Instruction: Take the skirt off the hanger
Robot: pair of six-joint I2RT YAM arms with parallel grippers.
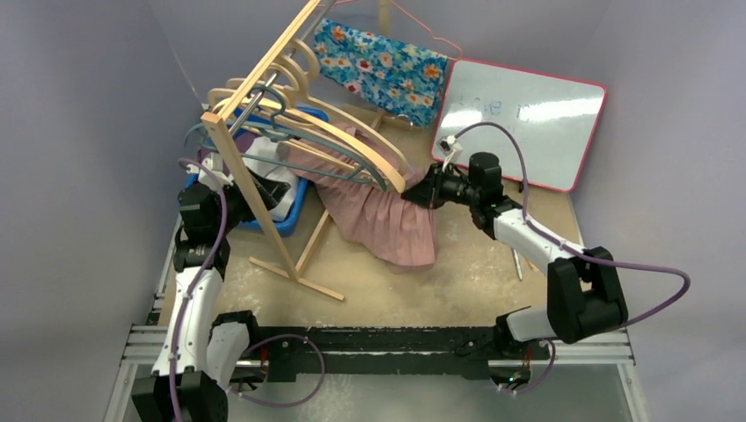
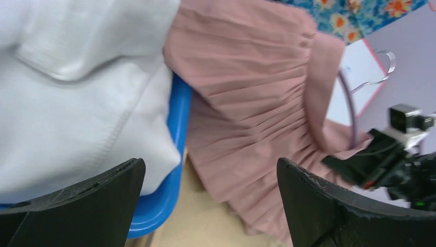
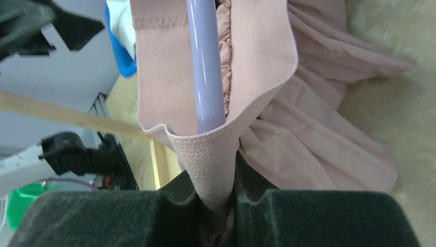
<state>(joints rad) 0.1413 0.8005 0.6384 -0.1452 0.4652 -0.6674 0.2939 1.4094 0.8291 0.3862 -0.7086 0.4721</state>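
Observation:
The pink pleated skirt (image 1: 387, 220) hangs from a lavender hanger (image 3: 205, 62) on the wooden rack (image 1: 255, 189), its hem draped on the table. My right gripper (image 1: 424, 189) is shut on the skirt's waistband (image 3: 216, 170), pinching a fold of it just below the hanger's end, which still sits inside the band. My left gripper (image 2: 209, 170) is open and holds nothing; it hovers by the blue bin, left of the skirt (image 2: 257, 118). In the left wrist view the hanger (image 2: 351, 108) shows beside the waistband, and the right gripper (image 2: 378, 159) beyond it.
A blue bin (image 1: 295, 215) with white cloth (image 2: 77, 87) sits under the rack. Several wooden hangers (image 1: 352, 132) hang on the rail. A floral garment (image 1: 383, 66) hangs behind, and a whiteboard (image 1: 528, 114) lies at the back right.

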